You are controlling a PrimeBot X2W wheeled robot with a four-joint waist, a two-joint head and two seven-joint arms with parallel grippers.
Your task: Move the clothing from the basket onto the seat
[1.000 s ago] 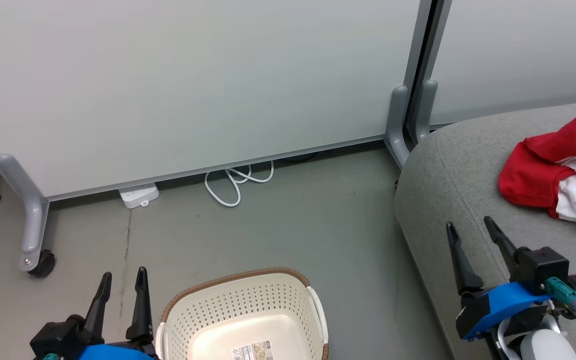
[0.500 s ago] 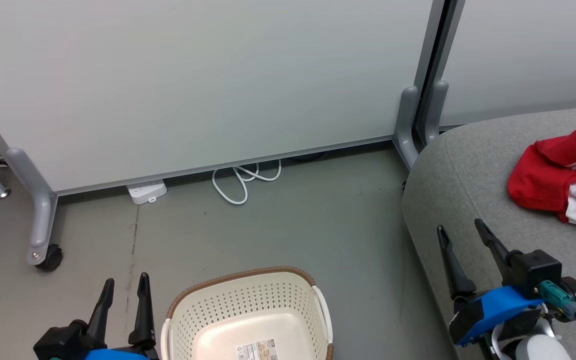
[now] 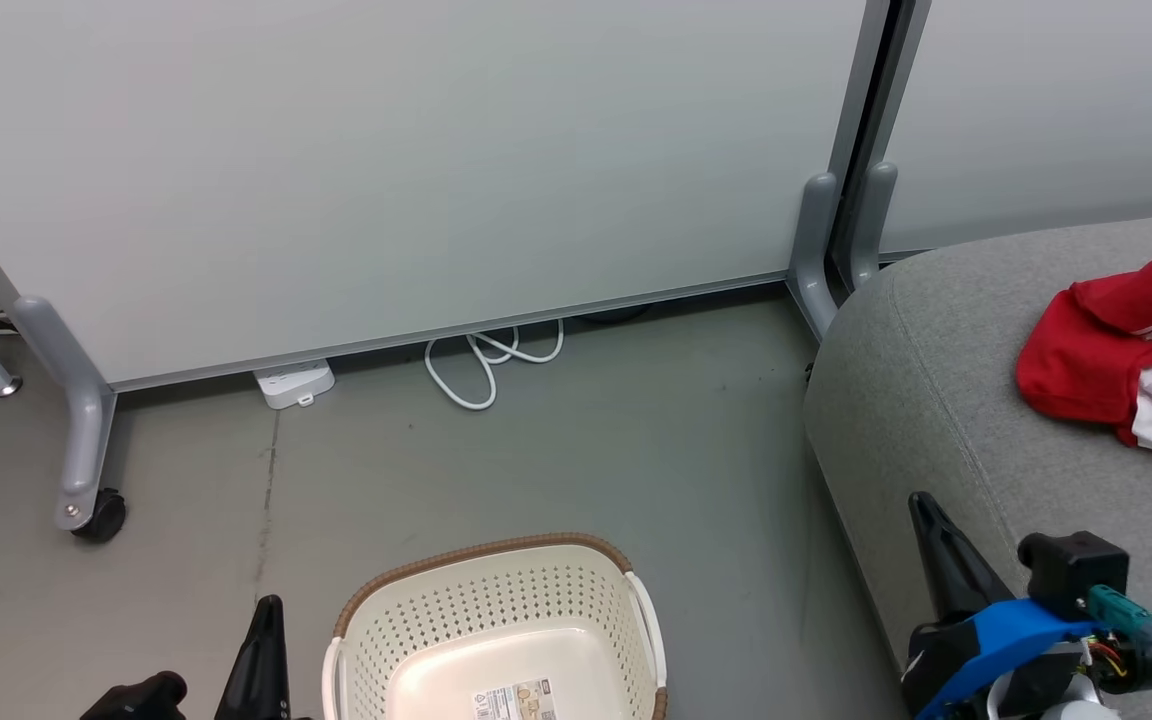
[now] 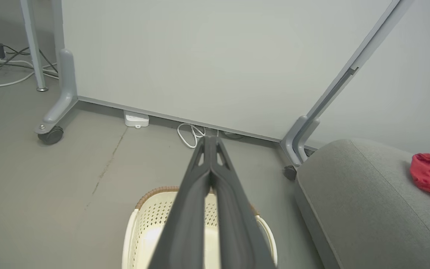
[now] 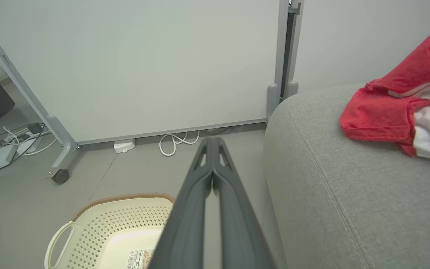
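Note:
The cream basket (image 3: 496, 640) with its brown rim stands on the floor at the bottom centre, and nothing lies in the part of it that I can see. Red and white clothing (image 3: 1126, 350) lies bunched on the grey seat (image 3: 946, 400) at the right. My left gripper (image 3: 264, 610) is shut and empty, low beside the basket's left side. My right gripper (image 3: 926, 505) is shut and empty above the seat's front left corner. The left wrist view has my left gripper (image 4: 210, 139) shut above the basket (image 4: 151, 216). The right wrist view has my right gripper (image 5: 212, 140) shut beside the seat (image 5: 349, 194) and clothing (image 5: 390, 108).
A pale partition panel (image 3: 386, 170) on grey wheeled feet (image 3: 86, 500) closes off the back. A white power strip (image 3: 293, 383) and a looped white cable (image 3: 481, 365) lie at its base. Grey floor (image 3: 556, 450) stretches between panel, basket and seat.
Both grippers have gone from open to shut, with nothing between the fingers, and both have dropped lower in the head view. Between the first two frames the head view shifted a little.

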